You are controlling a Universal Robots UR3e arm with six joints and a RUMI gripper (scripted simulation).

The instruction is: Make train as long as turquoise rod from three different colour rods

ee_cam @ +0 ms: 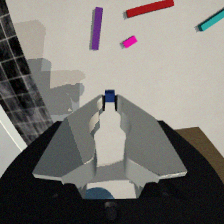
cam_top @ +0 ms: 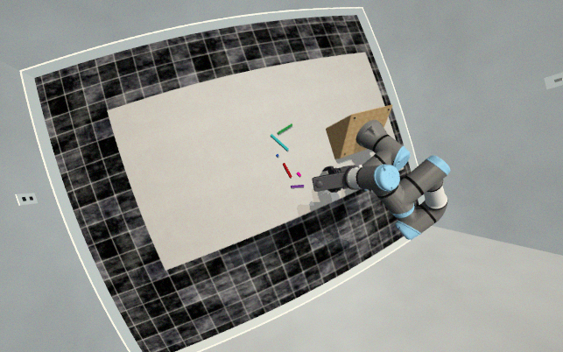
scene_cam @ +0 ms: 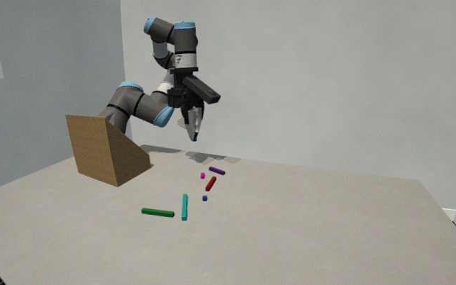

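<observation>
My gripper (scene_cam: 194, 138) (ee_cam: 109, 96) is shut on a small blue rod (ee_cam: 110, 95) (scene_cam: 194, 140) and holds it high above the table, near the back edge. Below it lie a purple rod (cam_top: 297, 186) (scene_cam: 217, 170) (ee_cam: 96, 28), a magenta rod (cam_top: 299, 174) (scene_cam: 202, 175) (ee_cam: 130, 41) and a red rod (cam_top: 287, 170) (scene_cam: 210, 183) (ee_cam: 149, 8), each apart from the others. A second blue rod (cam_top: 277, 155) (scene_cam: 205, 198) lies further out. The turquoise rod (cam_top: 279, 143) (scene_cam: 184, 207) (ee_cam: 212, 20) lies beyond it, with a green rod (cam_top: 285, 129) (scene_cam: 157, 212) close to its end.
A brown wedge-shaped block (cam_top: 354, 131) (scene_cam: 98, 152) stands on the table beside the arm's base. The beige table (cam_top: 196, 175) (scene_cam: 293, 230) sits on a dark tiled floor (cam_top: 78, 131).
</observation>
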